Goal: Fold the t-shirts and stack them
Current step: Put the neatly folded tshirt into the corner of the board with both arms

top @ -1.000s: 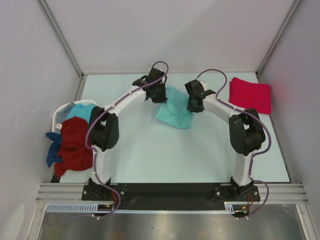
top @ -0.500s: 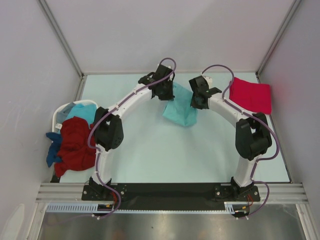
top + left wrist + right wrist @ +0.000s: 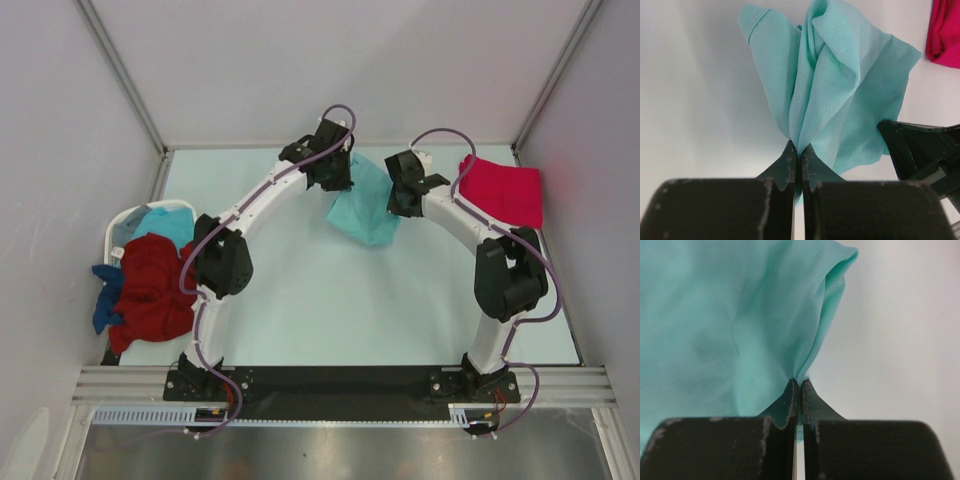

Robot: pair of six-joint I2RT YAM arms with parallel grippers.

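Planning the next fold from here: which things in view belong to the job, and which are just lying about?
Job: light teal t-shirt, pinched by left gripper and right gripper; folded pinkish-red t-shirt; dark red t-shirt; blue t-shirt; light blue t-shirt.
Lying about: white laundry basket; table.

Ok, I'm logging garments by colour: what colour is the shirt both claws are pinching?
It's a light teal t-shirt, clearest in the left wrist view.
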